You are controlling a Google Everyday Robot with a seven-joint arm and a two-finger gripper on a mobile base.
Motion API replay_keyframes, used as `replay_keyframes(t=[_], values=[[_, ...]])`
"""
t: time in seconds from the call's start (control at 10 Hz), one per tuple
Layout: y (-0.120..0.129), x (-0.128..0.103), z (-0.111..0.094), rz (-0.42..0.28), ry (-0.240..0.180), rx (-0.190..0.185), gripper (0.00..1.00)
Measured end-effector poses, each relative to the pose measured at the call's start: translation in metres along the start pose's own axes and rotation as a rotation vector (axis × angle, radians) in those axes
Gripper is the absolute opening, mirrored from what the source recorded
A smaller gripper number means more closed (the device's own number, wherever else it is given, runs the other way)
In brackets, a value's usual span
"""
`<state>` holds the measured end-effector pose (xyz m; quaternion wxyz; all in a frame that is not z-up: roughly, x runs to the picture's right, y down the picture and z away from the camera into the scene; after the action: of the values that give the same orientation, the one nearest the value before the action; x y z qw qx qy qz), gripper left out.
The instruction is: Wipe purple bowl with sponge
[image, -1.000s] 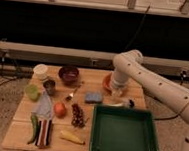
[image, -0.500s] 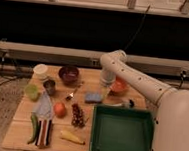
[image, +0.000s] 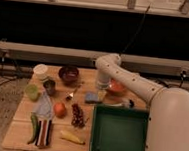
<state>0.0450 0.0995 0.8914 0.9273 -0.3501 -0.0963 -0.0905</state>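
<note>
Hanging wrist-down from a high elbow, the gripper (image: pixel 102 87) sits over the middle of the tabletop (image: pixel 19 118), close against the picture-left rim of the orange bowl (image: pixel 118 87); whether it is spread or closed cannot be told from this view, and nothing can be seen held in it. The relation that matters for the coming move is the one to the sponge (image: pixel 92 97): the small light-blue pad lies flat on the wood just below the gripper in the picture, that is, nearer the camera and a touch to picture-left, apart from it and not yet gripped. Its long axis appears to run across the picture, roughly parallel to the tabletop's front edge, so a grasp would likely go across the short side, front to back. Its near-right corner is close to the back rim of the green tray (image: pixel 118 133), which leaves little room on that side. The purple bowl (image: pixel 69 74) stands upright further to picture-left and a little further back, well apart from the sponge, with a spoon (image: pixel 72 94) lying between the two. By my reading the task is at its start: a short drop forward and down to the sponge comes first, then a carry to picture-left over the spoon to reach the bowl.
</note>
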Motion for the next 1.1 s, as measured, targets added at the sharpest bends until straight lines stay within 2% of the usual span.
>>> replay_keyframes(t=[0.6, 0.7, 1.1], values=[[0.010, -0.007, 0.023, -0.019, 0.026, -0.041, 0.63], [0.011, -0.008, 0.024, -0.021, 0.029, -0.041, 0.57], [0.010, -0.010, 0.029, -0.021, 0.032, -0.040, 0.15]])
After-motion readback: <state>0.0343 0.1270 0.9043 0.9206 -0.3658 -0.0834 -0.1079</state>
